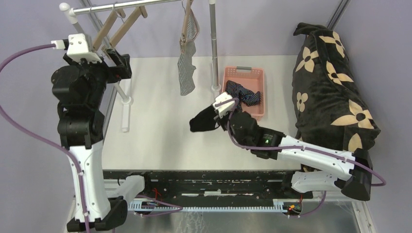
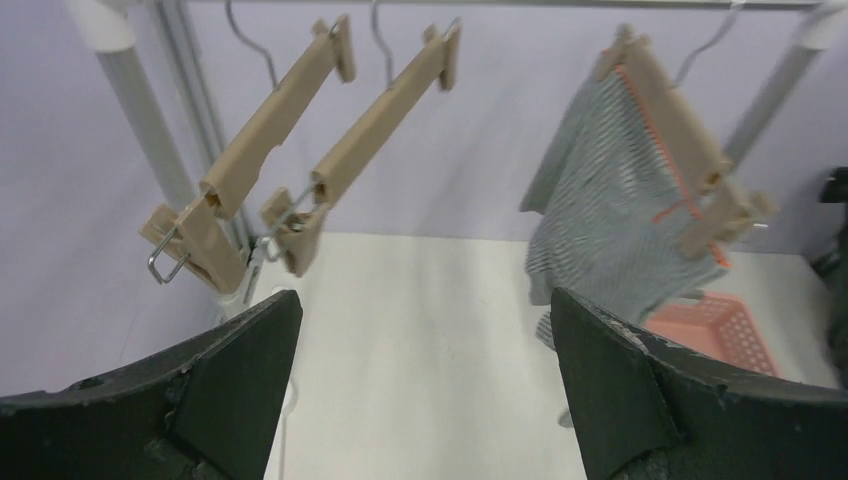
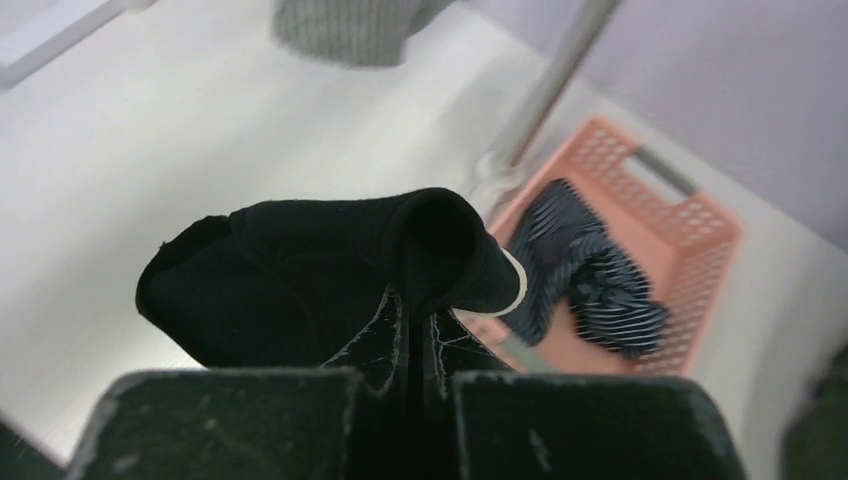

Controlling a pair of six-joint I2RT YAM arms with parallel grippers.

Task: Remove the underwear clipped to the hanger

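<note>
- From above: the right tool (image 1: pixel 216 115) is clenched on the black briefs (image 1: pixel 200 124), which hang from it over the bench (image 1: pixel 155 138). The basket (image 1: pixel 243 72) sits just ahead of it, with the navy briefs (image 1: pixel 245 94) inside.
- Left wrist: the left tool (image 2: pixel 425 330) is wide open and holds nothing. The grey striped briefs (image 2: pixel 610 200) hang ahead on its right, clipped to a hanger (image 2: pixel 680 150).
- Right wrist: I think it should carry the black briefs right over the basket before letting go, so they miss the rim.
</note>
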